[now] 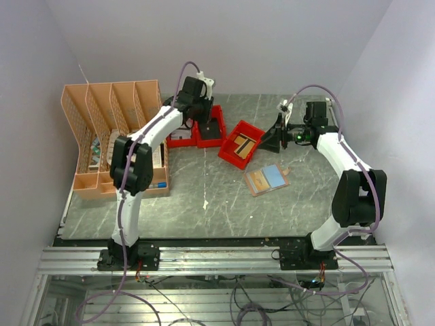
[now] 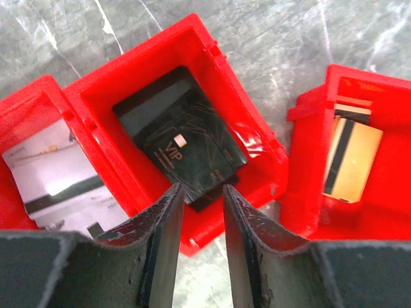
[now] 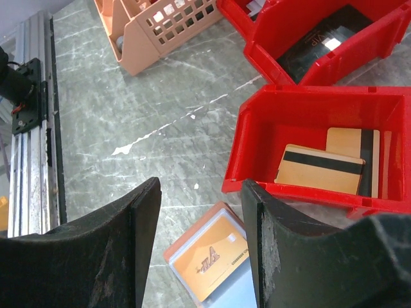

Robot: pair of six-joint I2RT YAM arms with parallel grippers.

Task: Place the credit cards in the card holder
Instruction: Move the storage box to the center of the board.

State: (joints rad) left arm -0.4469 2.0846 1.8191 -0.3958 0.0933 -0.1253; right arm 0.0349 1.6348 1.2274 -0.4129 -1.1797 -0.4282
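Note:
The tan card holder [image 1: 267, 179] lies unfolded on the table with an orange card in one panel and a light blue one in the other. In the right wrist view it [image 3: 212, 256] sits below my open, empty right gripper [image 3: 200, 192]. Gold cards with dark stripes [image 3: 321, 168] lie in the tilted red bin [image 1: 241, 144], just left of my right gripper [image 1: 272, 139]. My left gripper [image 2: 202, 192] is open and empty, hovering over the middle red bin [image 2: 218, 58], which holds a black VIP card [image 2: 180, 144]. A gold card [image 2: 352, 157] shows in the bin to the right.
A third red bin [image 2: 38, 109] on the left holds a white card [image 2: 58, 173]. The big peach desk organizer [image 1: 112, 136] stands at the table's left. A metal rail [image 1: 217, 258] runs along the near edge.

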